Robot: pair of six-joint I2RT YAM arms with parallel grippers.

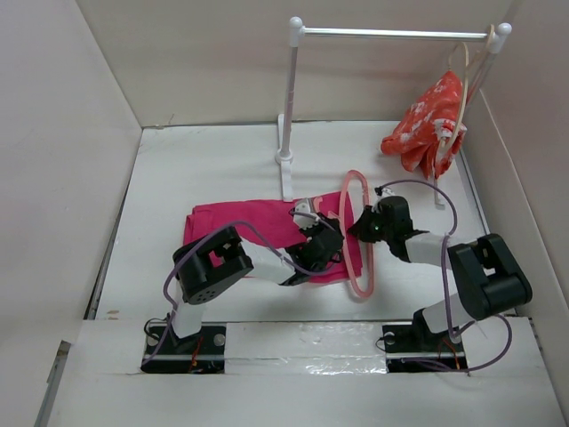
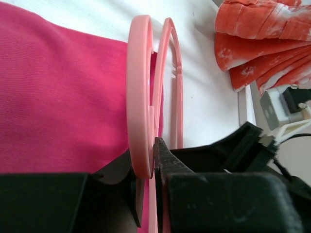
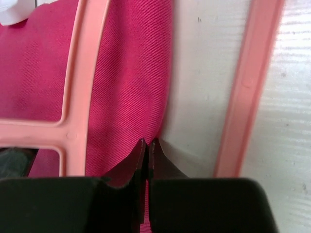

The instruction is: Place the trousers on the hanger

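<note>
The magenta trousers (image 1: pixel 240 227) lie flat on the white table, their right edge under the salmon-pink hanger (image 1: pixel 357 233). My left gripper (image 1: pixel 322 242) is shut on one of the hanger's bars. In the left wrist view the bar (image 2: pixel 141 73) is pinched between the jaws of the left gripper (image 2: pixel 146 158), with the trousers (image 2: pixel 58 97) to its left. My right gripper (image 1: pixel 360 224) meets the trousers from the right. In the right wrist view the right gripper (image 3: pixel 147 143) is shut on the edge of the trousers (image 3: pixel 131 73), inside the hanger's loop (image 3: pixel 82 73).
A white clothes rack (image 1: pixel 391 33) stands at the back, its post base (image 1: pixel 284 169) just behind the trousers. A red-orange floral garment (image 1: pixel 427 124) hangs from a pale hanger at the rack's right end. White walls close in on three sides.
</note>
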